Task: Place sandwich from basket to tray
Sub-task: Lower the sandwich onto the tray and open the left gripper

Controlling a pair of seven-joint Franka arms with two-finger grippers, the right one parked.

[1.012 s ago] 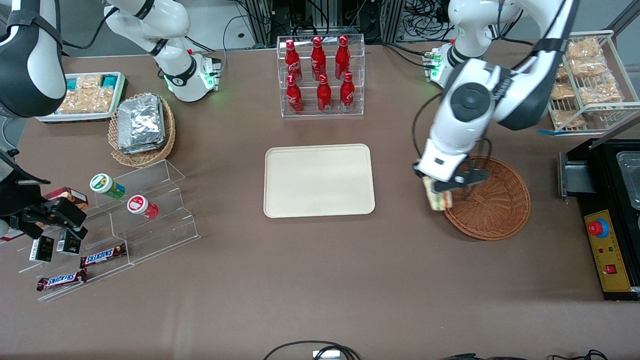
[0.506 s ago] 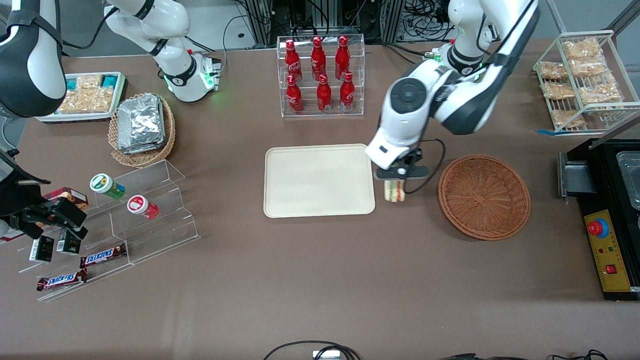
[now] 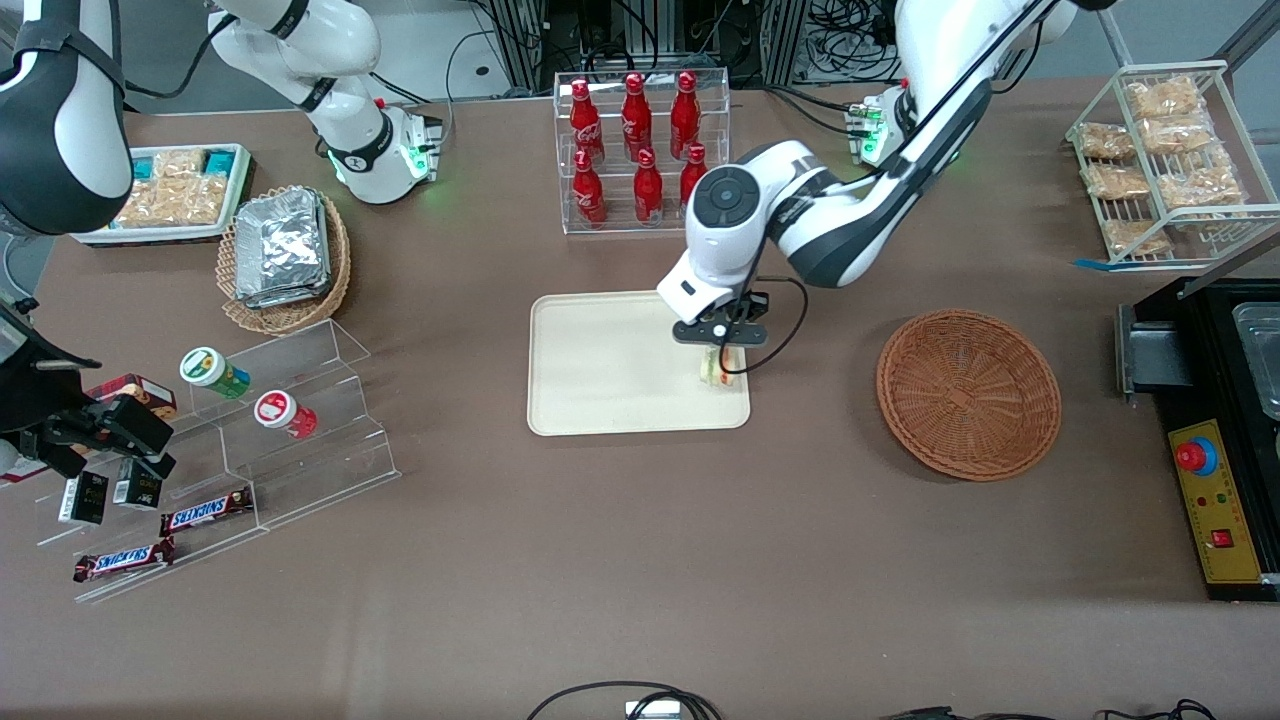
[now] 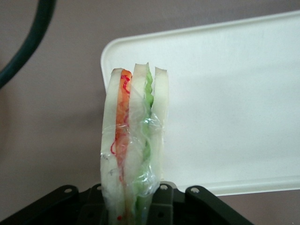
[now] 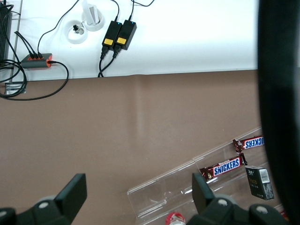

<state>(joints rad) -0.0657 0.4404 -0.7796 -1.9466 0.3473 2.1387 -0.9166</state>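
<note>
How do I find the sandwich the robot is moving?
Look at the cream tray in the middle of the table. Over the tray's end nearest the brown woven basket, the working arm's tool holds the sandwich. It is the only clear-wrapped bread wedge with green and orange filling.

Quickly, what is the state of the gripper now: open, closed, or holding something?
Gripper: closed on the sandwich, holding it above the tray, at the tray's end nearer the basket.
</note>
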